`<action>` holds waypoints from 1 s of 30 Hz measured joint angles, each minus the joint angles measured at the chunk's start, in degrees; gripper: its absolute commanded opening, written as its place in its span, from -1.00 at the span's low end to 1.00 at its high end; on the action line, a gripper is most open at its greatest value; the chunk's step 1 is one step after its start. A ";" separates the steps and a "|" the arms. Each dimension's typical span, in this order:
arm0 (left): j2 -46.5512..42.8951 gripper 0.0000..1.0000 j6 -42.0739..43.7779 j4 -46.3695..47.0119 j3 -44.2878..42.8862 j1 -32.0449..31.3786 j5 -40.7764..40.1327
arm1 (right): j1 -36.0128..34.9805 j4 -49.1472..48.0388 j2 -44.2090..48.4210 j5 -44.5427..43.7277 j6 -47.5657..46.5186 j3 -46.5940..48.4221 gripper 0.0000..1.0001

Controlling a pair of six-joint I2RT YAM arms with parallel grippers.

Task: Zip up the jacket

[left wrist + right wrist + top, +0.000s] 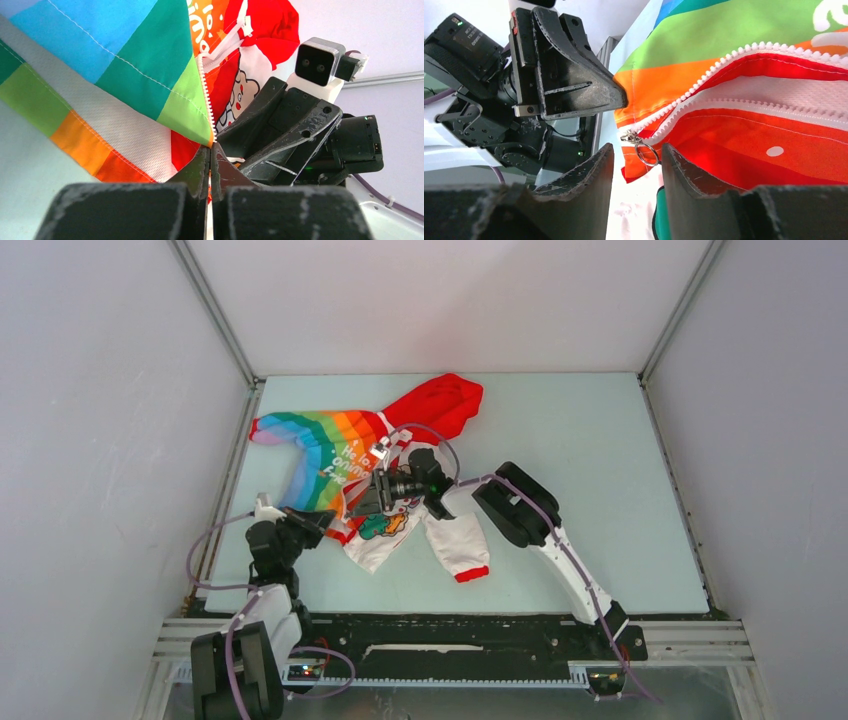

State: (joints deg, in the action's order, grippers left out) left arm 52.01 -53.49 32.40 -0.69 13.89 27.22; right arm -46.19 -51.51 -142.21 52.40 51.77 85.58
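The jacket point(335, 455) lies on the table with its red hood point(440, 400) at the far end, the rainbow half on the left and the white cartoon half point(452, 530) on the right. My left gripper point(322, 522) is shut on the bottom hem of the rainbow half point(150, 65), right at the end of the white zipper teeth point(206, 100). My right gripper point(636, 155) is open. The zipper slider with its metal ring pull point(640, 146) hangs just beyond its fingertips, between them and untouched. The zipper is open above the slider.
Grey walls enclose the pale table point(600, 490) on three sides. The left gripper's black fingers point(574, 85) sit close to the slider in the right wrist view. The right arm point(545, 530) reaches in from the right.
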 measured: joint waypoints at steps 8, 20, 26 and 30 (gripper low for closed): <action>0.00 -1.00 0.00 0.00 0.00 0.00 0.02 | -0.13 -3.02 -1.62 0.35 2.71 0.00 -0.33; 0.00 -1.00 0.00 0.00 0.00 0.00 0.00 | -0.20 -5.35 -1.81 0.35 4.85 0.00 -0.46; 0.07 -1.00 0.00 0.02 0.00 0.00 0.02 | -0.31 -5.53 -1.81 0.35 5.22 0.00 -0.58; 0.24 -1.00 0.00 0.07 0.00 0.00 0.09 | -0.35 -5.64 -1.84 0.31 5.27 0.00 -0.60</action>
State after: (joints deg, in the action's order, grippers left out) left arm 52.25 -53.49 32.47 -0.69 13.89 27.31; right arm -46.54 -57.14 -144.05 52.71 57.04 85.58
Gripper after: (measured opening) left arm 0.005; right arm 0.214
